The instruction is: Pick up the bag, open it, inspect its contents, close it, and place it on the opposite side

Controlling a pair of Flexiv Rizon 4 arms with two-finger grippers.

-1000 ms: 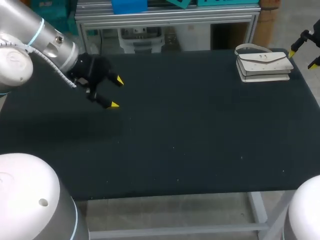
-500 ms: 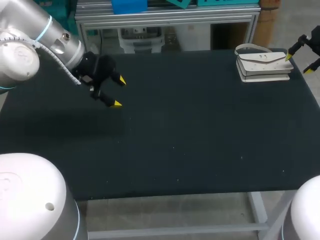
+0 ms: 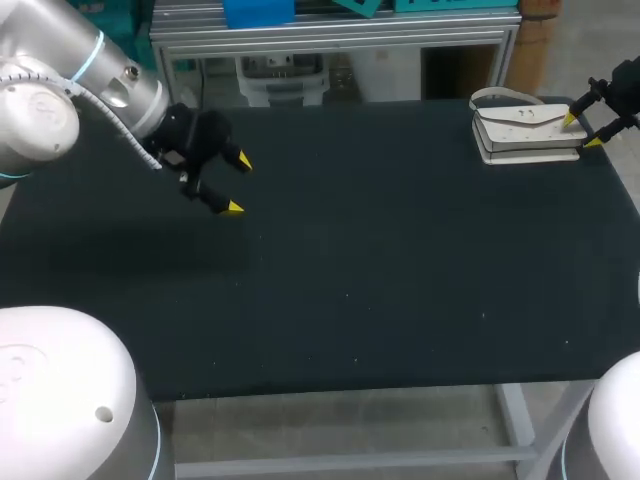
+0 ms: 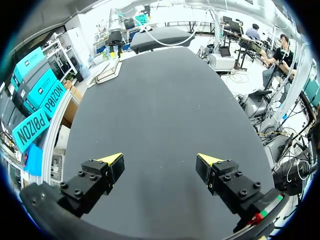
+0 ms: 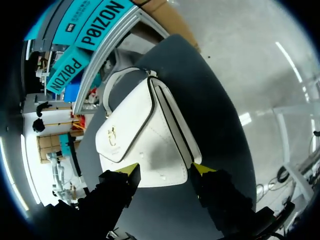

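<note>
barely begun, with white handbag (image 3: 527, 128) lying shut on bench (image 3: 350, 280); right jaws wide at its end, gripping nothing; left jaws wide, empty.

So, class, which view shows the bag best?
Right wrist view: the bag fills it, flap and clasp plain, close by the right gripper. The head view shows it small at the far corner; the left wrist view, tiny and distant.

The bench (image 3: 350, 290) has a dark matte top; a pale metal frame (image 3: 350, 463) shows below its near edge.
</note>
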